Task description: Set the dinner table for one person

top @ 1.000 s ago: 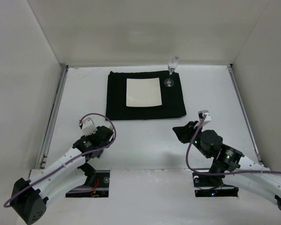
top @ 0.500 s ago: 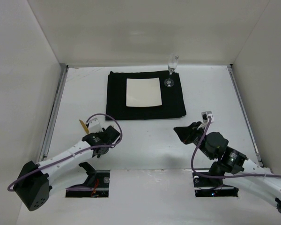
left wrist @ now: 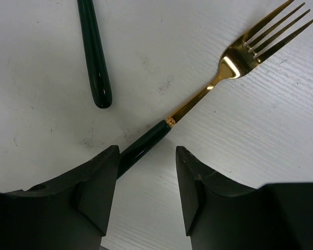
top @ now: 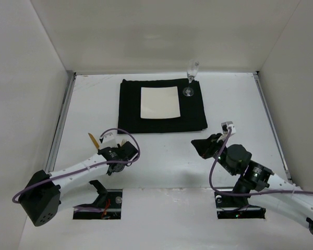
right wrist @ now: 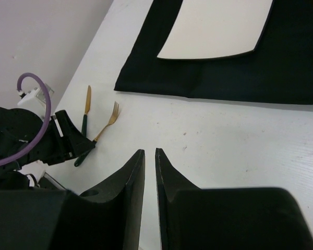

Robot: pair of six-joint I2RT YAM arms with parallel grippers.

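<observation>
On the white dinner table (top: pixel 161 156) lies a fork (left wrist: pixel 214 86) with gold tines and a dark green handle. My left gripper (left wrist: pixel 146 156) hangs open just above it; the handle's end runs under the left finger (left wrist: pixel 94 182), not between the pads. A second green-handled gold utensil (left wrist: pixel 95 57), probably a knife (top: pixel 93 139), lies beside the fork. From above, the left gripper (top: pixel 126 151) is at the near left. My right gripper (right wrist: pixel 149 152) is nearly shut and empty, hovering at the near right (top: pixel 201 146).
A black mat (top: pixel 161 117) lies at the far middle of the table with a square white plate (top: pixel 159 102) on it. A stemmed glass (top: pixel 190 78) stands on the mat's far right corner. White walls and side rails (top: pixel 60 130) bound the table.
My left arm has shifted a little right and lower over the cutlery, uncovering the gold utensil to its left. The right gripper has shifted only slightly.
</observation>
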